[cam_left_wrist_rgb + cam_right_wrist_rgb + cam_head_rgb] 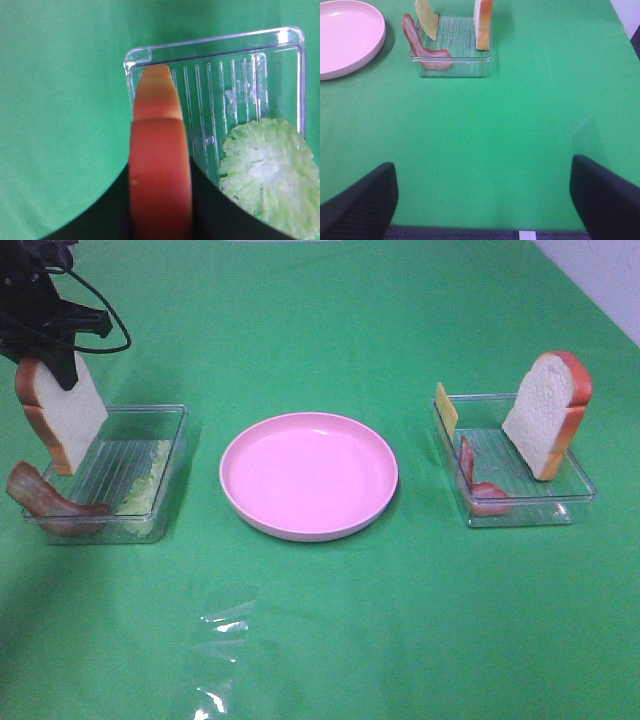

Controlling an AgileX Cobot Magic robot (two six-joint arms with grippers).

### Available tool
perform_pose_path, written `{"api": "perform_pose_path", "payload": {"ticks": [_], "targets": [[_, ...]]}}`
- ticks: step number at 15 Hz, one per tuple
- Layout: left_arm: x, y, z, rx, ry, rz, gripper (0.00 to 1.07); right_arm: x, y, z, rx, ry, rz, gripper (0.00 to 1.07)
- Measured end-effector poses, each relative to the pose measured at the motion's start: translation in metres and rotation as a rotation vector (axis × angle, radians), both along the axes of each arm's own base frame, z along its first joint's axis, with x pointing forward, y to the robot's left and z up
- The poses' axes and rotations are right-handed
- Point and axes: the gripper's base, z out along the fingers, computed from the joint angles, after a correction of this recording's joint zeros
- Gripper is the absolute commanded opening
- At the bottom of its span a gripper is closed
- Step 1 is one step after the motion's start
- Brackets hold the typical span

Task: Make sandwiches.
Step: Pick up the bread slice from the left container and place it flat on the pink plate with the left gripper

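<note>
My left gripper (58,362) is shut on a white bread slice (62,412) with an orange-brown crust and holds it upright above the far left end of the left clear tray (150,409). In the left wrist view the slice's crust (160,160) stands edge-on between the dark fingers (220,215). Pale green lettuce (148,480) lies in that tray, and a bacon strip (45,500) hangs over its near left corner. The right tray (590,490) holds a second bread slice (548,412), a cheese square (446,408) and bacon (480,488). My right gripper (482,200) is open, high over bare cloth, well short of that tray (452,67).
A round pink plate (308,475) sits between the two trays with nothing on it. A crumpled piece of clear film (220,650) lies on the green cloth near the front. The cloth ends at a pale edge at the far right.
</note>
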Motion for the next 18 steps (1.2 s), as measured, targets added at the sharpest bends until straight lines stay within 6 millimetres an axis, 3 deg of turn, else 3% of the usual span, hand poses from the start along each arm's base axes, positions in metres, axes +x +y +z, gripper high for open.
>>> {"api": "perform_pose_path", "payload": {"ticks": [7,11,13,14,16,18], "targets": [[-0.015,-0.007,0.051,-0.107,-0.104,0.009,0.00,0.000,0.000,0.000,0.000,0.000,0.000,0.90],[-0.022,-0.023,0.072,-0.293,-0.127,0.019,0.00,0.000,0.000,0.000,0.000,0.000,0.000,0.90],[-0.024,-0.040,0.078,-0.424,-0.116,0.007,0.00,0.000,0.000,0.000,0.000,0.000,0.000,0.90],[-0.029,-0.067,0.080,-0.510,-0.101,-0.052,0.00,0.000,0.000,0.000,0.000,0.000,0.000,0.90],[-0.031,-0.085,0.076,-0.546,-0.079,-0.092,0.00,0.000,0.000,0.000,0.000,0.000,0.000,0.90],[-0.029,-0.108,0.058,-0.594,-0.020,-0.121,0.00,0.000,0.000,0.000,0.000,0.000,0.000,0.90]]}}
